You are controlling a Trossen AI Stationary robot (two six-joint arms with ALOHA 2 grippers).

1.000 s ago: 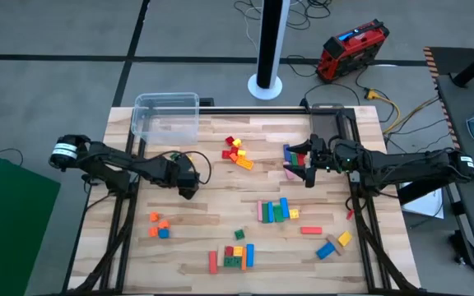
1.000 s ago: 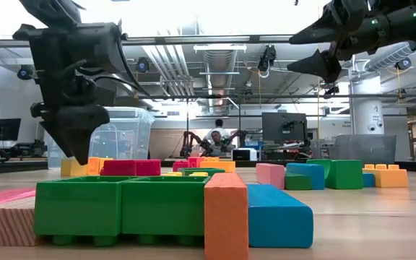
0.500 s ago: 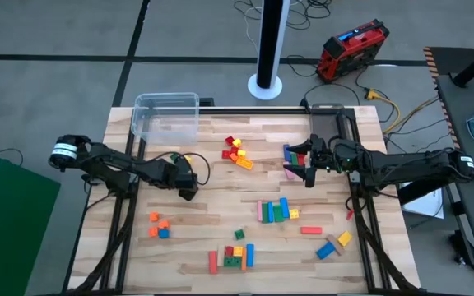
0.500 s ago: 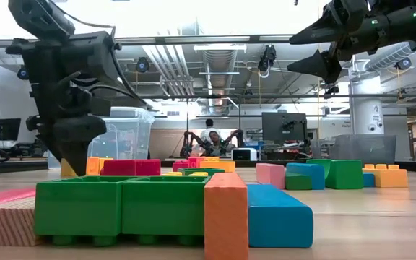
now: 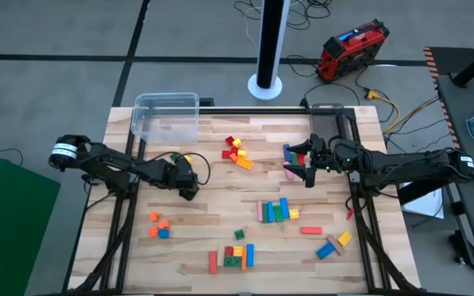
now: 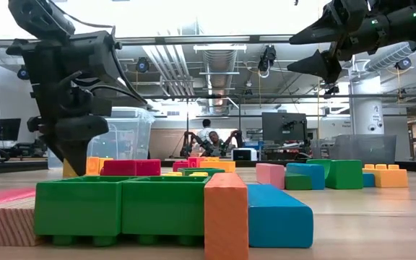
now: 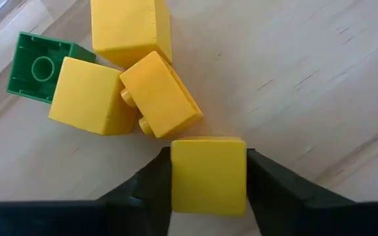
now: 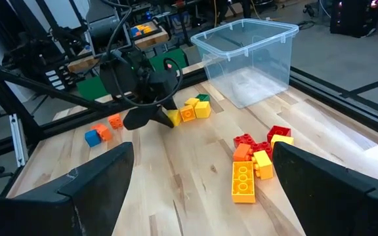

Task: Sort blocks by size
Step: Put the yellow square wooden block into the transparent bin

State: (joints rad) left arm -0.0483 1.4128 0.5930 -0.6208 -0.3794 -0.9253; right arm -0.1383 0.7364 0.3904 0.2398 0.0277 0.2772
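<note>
The bench (image 5: 220,193) is pale wood with a visible grain and a smooth, matt finish. The blocks (image 7: 208,174) look like smooth plastic with a slight gloss, some with round studs. The tub (image 8: 249,50) is clear, shiny plastic. The left hand (image 7: 208,180) has matt black fingers.

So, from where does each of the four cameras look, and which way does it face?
High view: above, facing straight down on the table; both arms show.
Low view: at table height, facing across green blocks into the room; arms hang above.
Left wrist view: looks down past the left hand, shut on a yellow block.
Right wrist view: faces across past the open right hand.
Shared: right wrist and high views both show the clear tub.
</note>
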